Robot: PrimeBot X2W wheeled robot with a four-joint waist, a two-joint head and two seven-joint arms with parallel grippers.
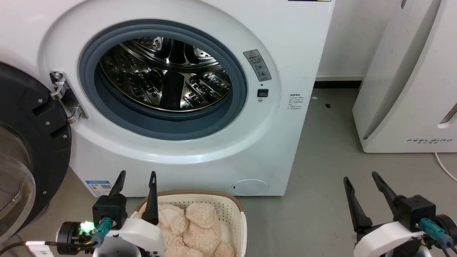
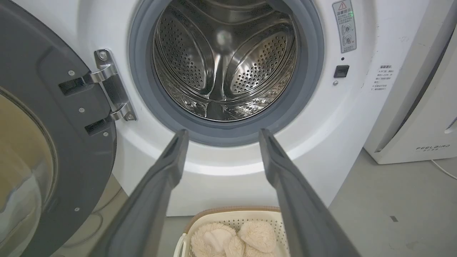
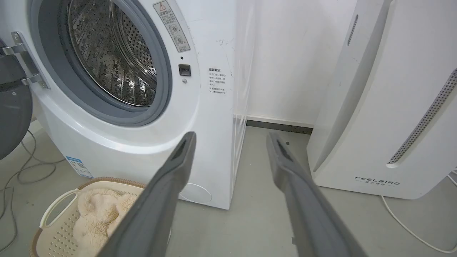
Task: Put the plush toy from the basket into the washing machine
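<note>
Nearest me, the left gripper (image 1: pixel 138 173) hovers by the basket (image 1: pixel 234 210), fingers spread and holding nothing. The right gripper (image 1: pixel 360 175), well off to the side over the floor (image 1: pixel 321 200), is spread and empty too. The plush toy (image 1: pixel 192 228) lies curled in the basket, right at the foot of the washing machine (image 1: pixel 285 135). Beyond, the door (image 1: pixel 32 125) hangs wide open on the left, showing the shiny drum (image 1: pixel 164 75).
</note>
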